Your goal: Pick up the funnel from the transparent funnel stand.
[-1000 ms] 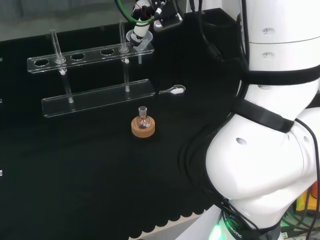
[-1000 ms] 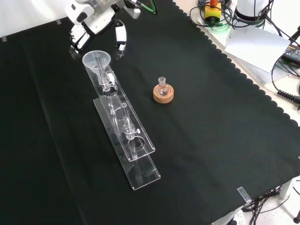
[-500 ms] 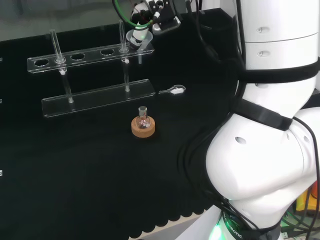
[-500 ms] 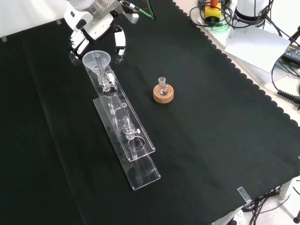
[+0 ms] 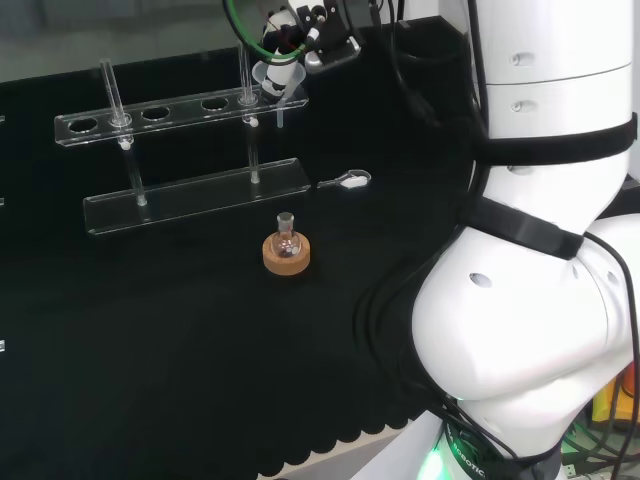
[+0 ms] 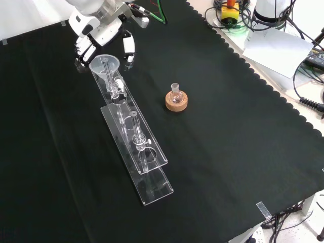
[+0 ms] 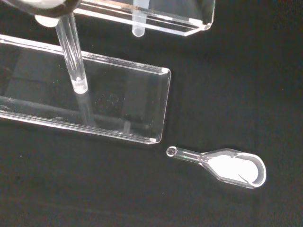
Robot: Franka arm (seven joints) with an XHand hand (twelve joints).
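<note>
While your hand's (image 6: pixel 101 31) fingers (image 6: pixel 129 49) hang spread either side of the funnel (image 6: pixel 105 64), closing off-centre could tip it or jolt the stand (image 6: pixel 136 147).

arm (image 5: pixel 540 300): white links, black bands | hand (image 6: pixel 96 28): black-white | green cable
</note>
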